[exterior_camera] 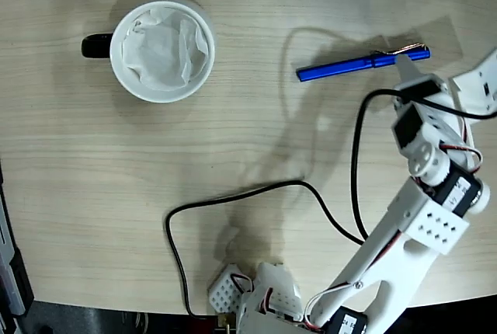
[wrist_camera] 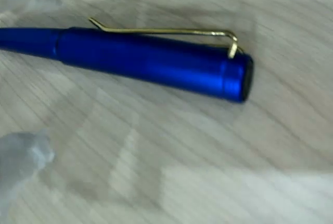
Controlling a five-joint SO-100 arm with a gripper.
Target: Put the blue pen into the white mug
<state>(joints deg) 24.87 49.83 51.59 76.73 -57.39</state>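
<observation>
The blue pen point(exterior_camera: 363, 64) lies flat on the wooden surface point(exterior_camera: 256, 140), near its far right corner in the fixed view, with the clip end pointing to the right edge. The white mug point(exterior_camera: 162, 51) stands well apart, near the far left corner, upright and lined with crumpled tissue paper point(exterior_camera: 165, 48); its black handle point(exterior_camera: 97, 45) points to the left edge.

The risk, as I judge it, comes from the round glossy barrel: if the tool point(exterior_camera: 410, 70) closes off-centre or on the wire clip point(wrist_camera: 166, 31), the pen can roll away or turn in the grip. The black cable point(exterior_camera: 256, 194) on the surface lies between arm and mug and could catch. The tissue in the mug may also stop the pen from going deep, so it could tip out.

The tool is just beside the clip end of the pen and holds nothing. Whether it touches the pen I cannot tell, but it stands wide open; the wrist view shows only blurred pale shapes at its edges.
</observation>
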